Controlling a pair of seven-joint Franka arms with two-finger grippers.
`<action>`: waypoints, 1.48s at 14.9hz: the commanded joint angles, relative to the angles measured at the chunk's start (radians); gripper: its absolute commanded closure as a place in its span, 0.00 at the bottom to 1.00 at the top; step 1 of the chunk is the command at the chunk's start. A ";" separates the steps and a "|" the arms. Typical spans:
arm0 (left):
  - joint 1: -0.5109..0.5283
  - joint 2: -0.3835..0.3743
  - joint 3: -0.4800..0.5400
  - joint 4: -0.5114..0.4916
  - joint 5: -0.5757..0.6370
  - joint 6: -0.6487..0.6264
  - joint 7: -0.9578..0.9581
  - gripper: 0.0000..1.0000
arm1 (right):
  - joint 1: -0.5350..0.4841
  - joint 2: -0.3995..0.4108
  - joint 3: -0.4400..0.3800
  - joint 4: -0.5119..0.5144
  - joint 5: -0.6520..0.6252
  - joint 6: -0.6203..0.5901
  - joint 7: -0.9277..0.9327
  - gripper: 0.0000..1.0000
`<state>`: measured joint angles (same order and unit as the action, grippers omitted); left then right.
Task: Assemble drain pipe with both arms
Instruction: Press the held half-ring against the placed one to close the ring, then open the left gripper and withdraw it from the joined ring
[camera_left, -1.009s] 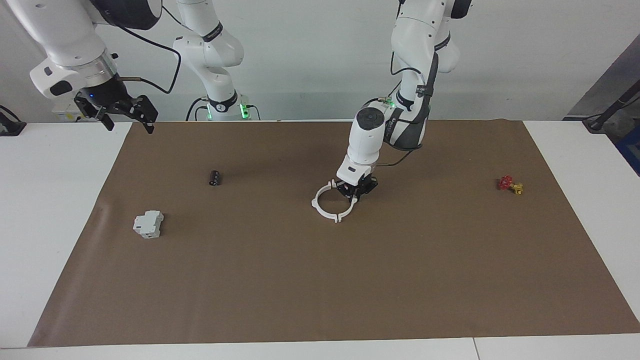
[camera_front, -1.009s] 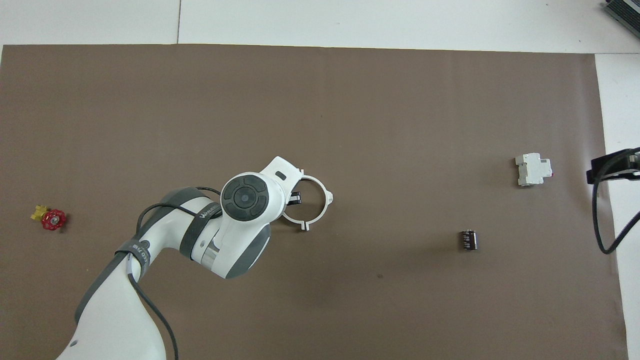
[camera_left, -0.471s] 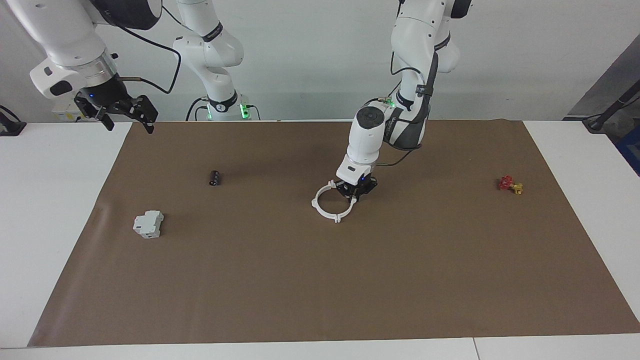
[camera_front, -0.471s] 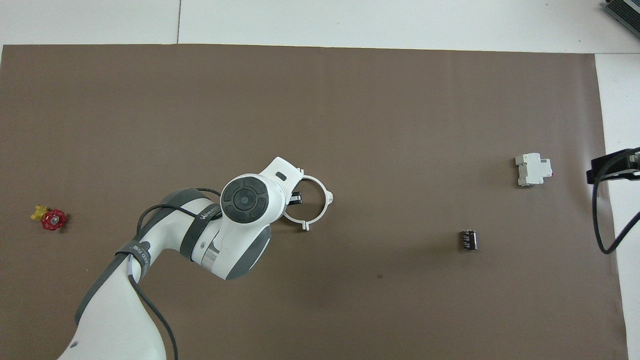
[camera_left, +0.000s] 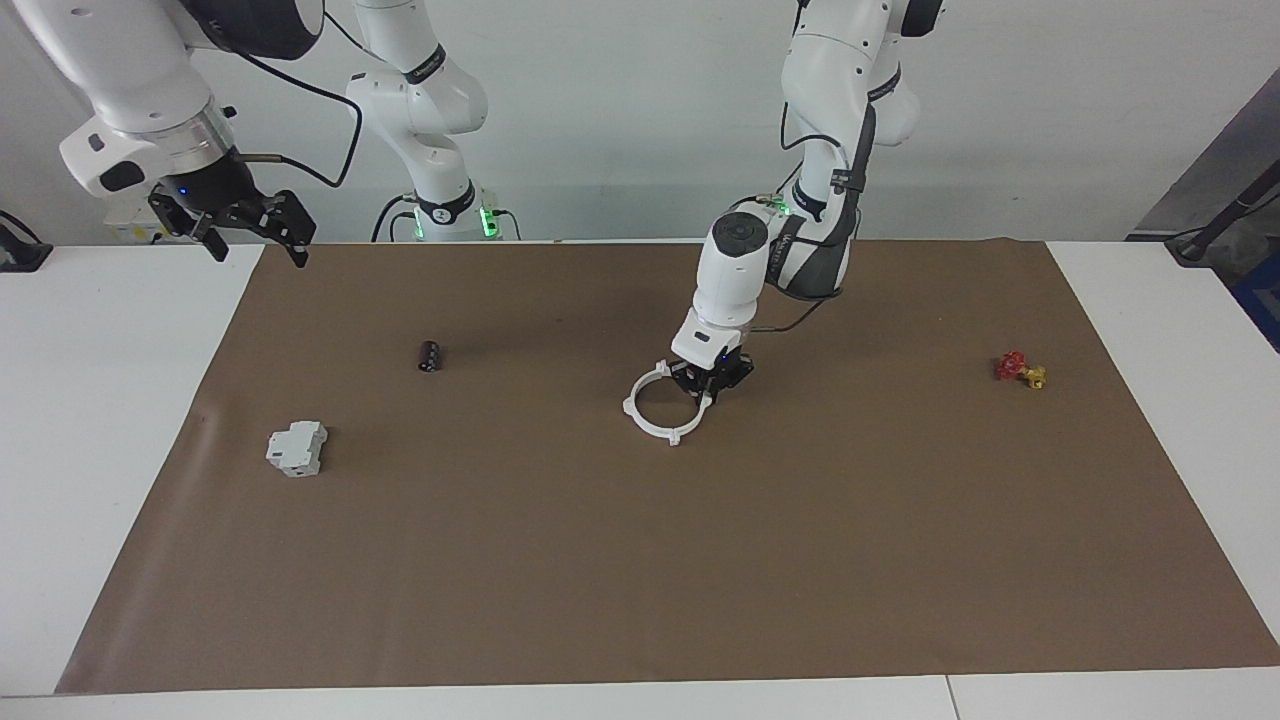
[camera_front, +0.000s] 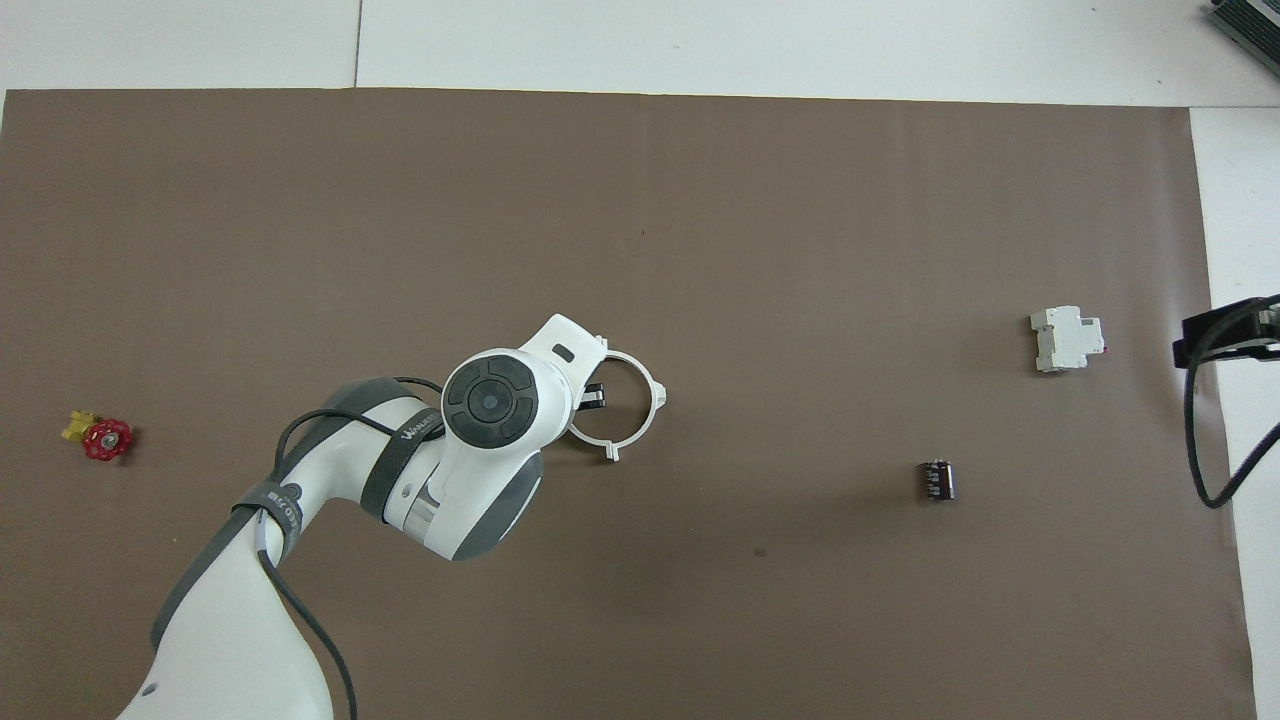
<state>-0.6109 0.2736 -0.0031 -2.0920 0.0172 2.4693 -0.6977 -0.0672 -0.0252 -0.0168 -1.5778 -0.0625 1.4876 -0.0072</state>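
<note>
The drain pipe (camera_left: 640, 427) lies on the brown mat as one closed white ring with outer tabs, near the middle of the table; it also shows in the overhead view (camera_front: 644, 432). My left gripper (camera_left: 706, 390) is down at the part of the ring's rim that is nearest to the robots and toward the left arm's end. In the overhead view the left gripper (camera_front: 592, 396) shows just inside that rim, and the wrist hides part of the ring. My right gripper (camera_left: 255, 245) is open and empty, raised over the mat's edge at the right arm's end, and waits.
A grey-white boxy block (camera_left: 297, 448) and a small black cylinder (camera_left: 429, 356) lie on the mat toward the right arm's end. A small red-and-yellow valve (camera_left: 1020, 370) lies toward the left arm's end. The brown mat (camera_left: 640, 580) covers most of the white table.
The left arm's wrist has shifted very slightly over the ring. The ring has not moved. The right arm has not moved.
</note>
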 joint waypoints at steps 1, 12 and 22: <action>-0.016 -0.030 0.012 -0.036 0.017 0.020 -0.019 1.00 | -0.005 -0.015 0.001 -0.022 0.012 0.020 0.001 0.00; -0.015 -0.031 0.012 -0.034 0.017 0.019 -0.006 0.00 | -0.005 -0.015 0.001 -0.022 0.012 0.020 0.001 0.00; 0.193 -0.218 0.012 0.112 0.015 -0.393 0.291 0.00 | -0.005 -0.016 0.001 -0.022 0.012 0.020 0.001 0.00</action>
<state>-0.4827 0.1034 0.0152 -1.9996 0.0183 2.1711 -0.5037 -0.0672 -0.0252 -0.0167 -1.5778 -0.0625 1.4876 -0.0072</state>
